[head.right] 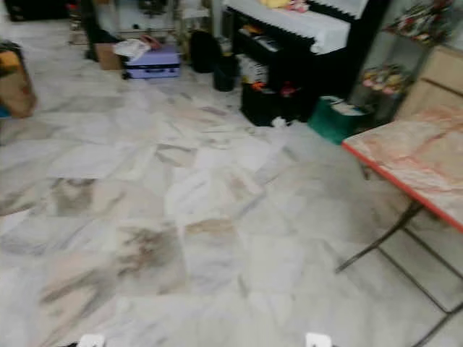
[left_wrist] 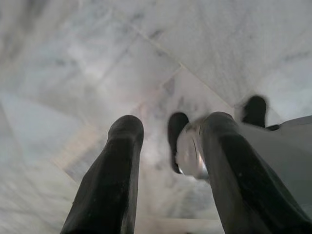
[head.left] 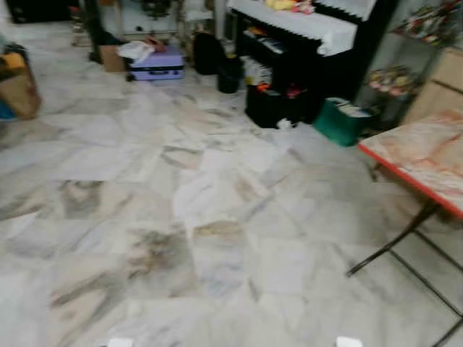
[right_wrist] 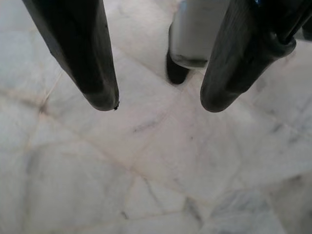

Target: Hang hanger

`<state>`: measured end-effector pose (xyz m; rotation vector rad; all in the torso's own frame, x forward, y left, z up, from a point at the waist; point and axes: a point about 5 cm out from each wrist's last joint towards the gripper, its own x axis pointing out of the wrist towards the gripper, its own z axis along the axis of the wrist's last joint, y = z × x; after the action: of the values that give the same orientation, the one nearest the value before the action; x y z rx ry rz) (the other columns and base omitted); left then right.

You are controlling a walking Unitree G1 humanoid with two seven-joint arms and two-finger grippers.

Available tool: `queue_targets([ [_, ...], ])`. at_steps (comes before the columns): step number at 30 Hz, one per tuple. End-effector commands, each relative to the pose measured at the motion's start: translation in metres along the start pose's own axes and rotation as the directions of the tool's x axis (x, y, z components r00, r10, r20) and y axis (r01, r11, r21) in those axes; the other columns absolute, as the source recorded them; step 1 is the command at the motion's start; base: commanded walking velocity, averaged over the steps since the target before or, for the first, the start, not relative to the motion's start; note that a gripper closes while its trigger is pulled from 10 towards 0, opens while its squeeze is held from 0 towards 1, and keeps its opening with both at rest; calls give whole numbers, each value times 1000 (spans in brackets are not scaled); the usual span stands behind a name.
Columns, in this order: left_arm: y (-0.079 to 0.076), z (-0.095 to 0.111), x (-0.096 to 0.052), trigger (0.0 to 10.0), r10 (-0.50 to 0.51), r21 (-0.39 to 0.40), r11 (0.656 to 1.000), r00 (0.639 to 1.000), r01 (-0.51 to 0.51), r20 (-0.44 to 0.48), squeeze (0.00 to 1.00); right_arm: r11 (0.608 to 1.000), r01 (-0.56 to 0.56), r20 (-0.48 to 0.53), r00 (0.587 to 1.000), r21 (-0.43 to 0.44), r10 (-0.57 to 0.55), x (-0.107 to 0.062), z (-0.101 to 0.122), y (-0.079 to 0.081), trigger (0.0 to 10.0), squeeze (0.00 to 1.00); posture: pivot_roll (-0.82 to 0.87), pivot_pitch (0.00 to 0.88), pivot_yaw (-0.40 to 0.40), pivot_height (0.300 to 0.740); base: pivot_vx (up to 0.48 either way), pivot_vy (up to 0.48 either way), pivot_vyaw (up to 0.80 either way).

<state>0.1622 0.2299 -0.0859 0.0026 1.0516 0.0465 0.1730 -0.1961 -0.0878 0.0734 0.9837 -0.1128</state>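
Note:
My left gripper (left_wrist: 170, 131) hangs over the marble floor (head.left: 181, 217) with its two black fingers (left_wrist: 122, 156) spread apart and nothing between them. My right gripper (right_wrist: 160, 100) also points down at the floor, open and holding nothing. Beyond the fingers in both wrist views I see parts of my own silver leg (right_wrist: 195, 34) and a dark foot (left_wrist: 176, 131). The eye views are slightly blurred and look across the open floor toward a cluttered far wall.
A folding table (head.left: 427, 155) with a marbled top, red edge and thin metal legs stands at the right. A green bin (head.left: 340, 121) and a black cabinet with a white cloth (head.left: 304, 29) lie ahead to the right. A purple suitcase (head.left: 158, 65) and brown bag (head.left: 18, 90) sit farther left.

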Motion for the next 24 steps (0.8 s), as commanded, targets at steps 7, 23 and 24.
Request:
queue_targets([
  [7, 34, -8, -9, 10000, 151, -43, 988, 988, -150, 28, 0, 870, 364, -115, 931, 333, -345, -33, -42, -108, 10000, 0, 104, 0, 65, 740, 0, 0, -739],
  [23, 34, -3, -9, 10000, 144, -52, 989, 987, -141, 68, 0, 857, 360, -90, 931, 370, -353, -30, -37, -102, 10000, 0, 88, 12, 64, 740, 0, -41, -173],
  [24, 34, -3, -9, 10000, 144, -51, 989, 987, -140, 69, 0, 856, 360, -90, 931, 370, -353, -30, -37, -101, 10000, 0, 91, 12, 63, 740, 0, -274, 0],
])
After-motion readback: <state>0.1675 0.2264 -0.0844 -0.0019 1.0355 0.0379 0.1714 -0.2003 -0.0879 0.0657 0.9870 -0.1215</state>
